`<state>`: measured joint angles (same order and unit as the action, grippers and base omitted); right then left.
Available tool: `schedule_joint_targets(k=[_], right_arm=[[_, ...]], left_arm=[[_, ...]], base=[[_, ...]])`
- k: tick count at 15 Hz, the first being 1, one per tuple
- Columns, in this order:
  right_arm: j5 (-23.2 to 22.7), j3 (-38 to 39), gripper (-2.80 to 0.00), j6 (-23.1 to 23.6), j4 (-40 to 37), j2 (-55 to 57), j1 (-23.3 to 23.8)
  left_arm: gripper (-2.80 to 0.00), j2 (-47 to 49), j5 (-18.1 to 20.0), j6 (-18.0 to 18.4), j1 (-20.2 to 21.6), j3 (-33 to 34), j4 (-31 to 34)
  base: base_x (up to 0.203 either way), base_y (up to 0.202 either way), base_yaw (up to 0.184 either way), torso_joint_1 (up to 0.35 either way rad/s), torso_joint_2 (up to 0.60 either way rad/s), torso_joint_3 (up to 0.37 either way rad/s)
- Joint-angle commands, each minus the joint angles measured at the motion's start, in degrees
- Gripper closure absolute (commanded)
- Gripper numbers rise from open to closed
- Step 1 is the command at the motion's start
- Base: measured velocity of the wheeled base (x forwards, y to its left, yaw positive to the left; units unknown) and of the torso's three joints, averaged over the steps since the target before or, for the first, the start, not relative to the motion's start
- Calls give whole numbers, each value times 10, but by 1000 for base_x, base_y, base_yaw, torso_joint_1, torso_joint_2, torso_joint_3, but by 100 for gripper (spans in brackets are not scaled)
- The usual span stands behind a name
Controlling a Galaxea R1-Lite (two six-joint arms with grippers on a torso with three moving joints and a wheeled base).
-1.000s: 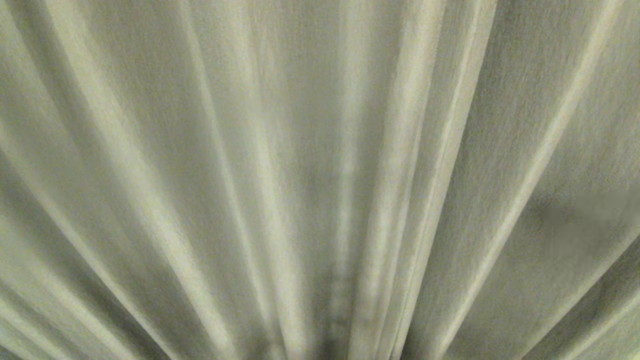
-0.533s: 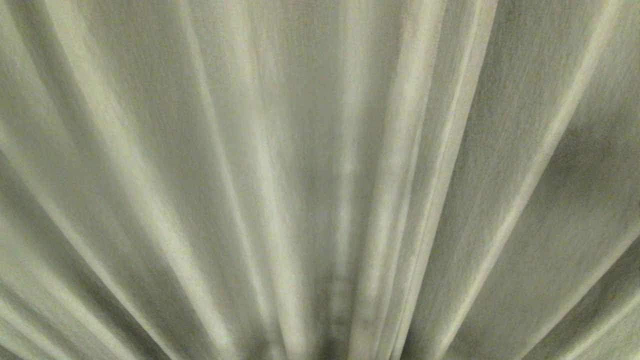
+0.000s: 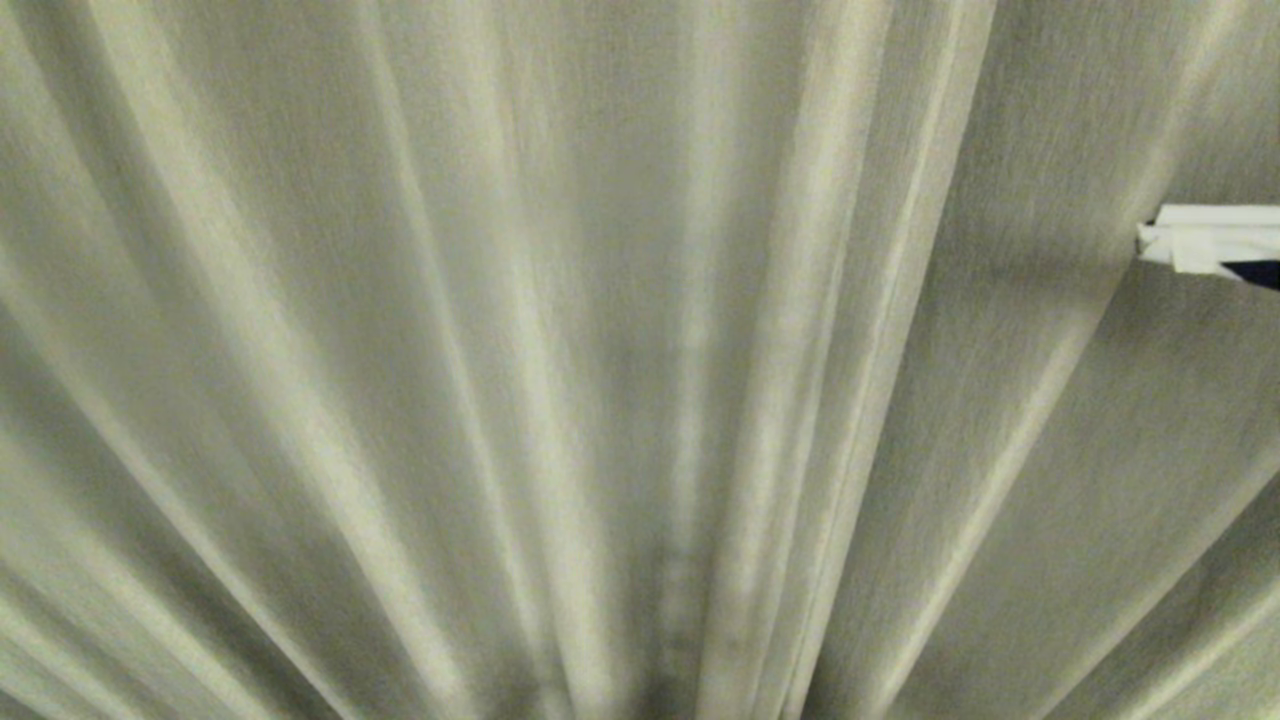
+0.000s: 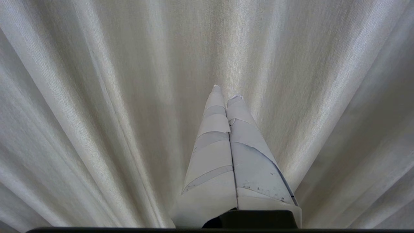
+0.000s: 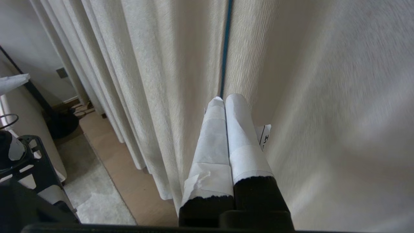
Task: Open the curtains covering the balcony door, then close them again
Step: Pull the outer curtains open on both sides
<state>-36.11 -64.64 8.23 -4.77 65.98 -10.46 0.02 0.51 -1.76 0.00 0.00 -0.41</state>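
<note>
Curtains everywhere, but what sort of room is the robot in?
Probably a living room or bedroom at home: floor-length cream curtains, a wooden floor with a pale rug, and a wall socket.

There are two curtains (image 5: pixel 155 81), a left one and a right one (image 5: pixel 323 97), and they meet at one thin dark gap (image 5: pixel 225 48). There are two grippers. The left gripper (image 4: pixel 225 94) has two fingers wrapped in white tape, and the right gripper (image 5: pixel 223 98) has two taped fingers too. On the floor there is one rug (image 5: pixel 93 191). One dark pole (image 5: pixel 29 87) stands on one round base (image 5: pixel 59 124).
</note>
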Motion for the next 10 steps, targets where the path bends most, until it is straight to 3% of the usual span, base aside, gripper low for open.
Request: schedule_joint_targets(k=[1, 6, 7, 8, 10], right_arm=[[-2, -35, 0, 1, 1, 59, -5], [-2, -69, 0, 1, 2, 99, -6], [-2, -68, -201, 1, 1, 100, -6], [-2, -69, -280, 2, 2, 106, -6], [-2, -76, -280, 3, 5, 115, -6]], left_arm=[[0, 0, 0, -1, 0, 0, 0], [0, 0, 0, 0, 0, 0, 0], [0, 0, 0, -1, 0, 0, 0], [0, 0, 0, -1, 0, 0, 0], [0, 0, 0, -1, 0, 0, 0]], base=[[0, 0, 0, 0, 0, 0], [0, 0, 0, 0, 0, 0], [0, 0, 0, 0, 0, 0], [0, 0, 0, 0, 0, 0], [0, 0, 0, 0, 0, 0]])
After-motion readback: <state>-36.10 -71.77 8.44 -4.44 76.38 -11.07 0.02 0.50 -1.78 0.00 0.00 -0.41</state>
